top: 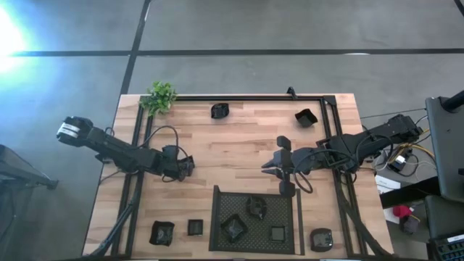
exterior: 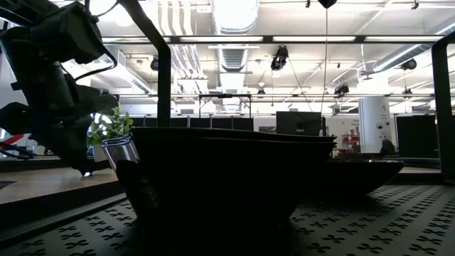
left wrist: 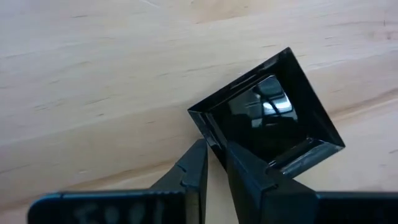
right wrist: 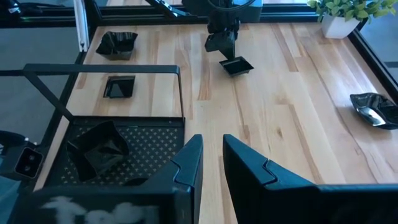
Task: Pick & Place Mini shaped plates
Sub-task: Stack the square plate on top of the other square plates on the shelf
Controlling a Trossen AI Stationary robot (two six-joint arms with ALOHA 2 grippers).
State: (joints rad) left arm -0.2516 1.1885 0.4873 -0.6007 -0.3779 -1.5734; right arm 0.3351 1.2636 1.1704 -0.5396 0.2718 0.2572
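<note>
My left gripper (top: 187, 165) is over the left half of the wooden table, slightly open over a small square black plate (left wrist: 267, 115); the right wrist view shows this plate (right wrist: 236, 65) below it. My right gripper (top: 267, 165) hangs above the table's middle, just beyond the mesh tray (top: 215, 217). Its fingers are slightly apart and hold nothing. Three mini plates lie in the tray, one of them (top: 233, 228) near its front. Other plates lie flat on the wood: two at the far side (top: 220, 110) (top: 306, 117) and three along the near edge (top: 161, 232) (top: 195, 228) (top: 321, 239). My left gripper stands open astride the square plate's rim (left wrist: 212, 142) next to one corner, with one finger outside the wall and the other finger (left wrist: 249, 171) inside the hollow. The fingers slant steeply down from above. Whether the plate is clear of the wood I cannot tell.
A green plant (top: 161, 96) in a white pot stands at the far left corner. A dark frame rail (top: 246, 98) runs along the far edge and down both sides. Bare wood lies between the two grippers. In the low view a dark plate (exterior: 227, 171) in the tray fills the foreground.
</note>
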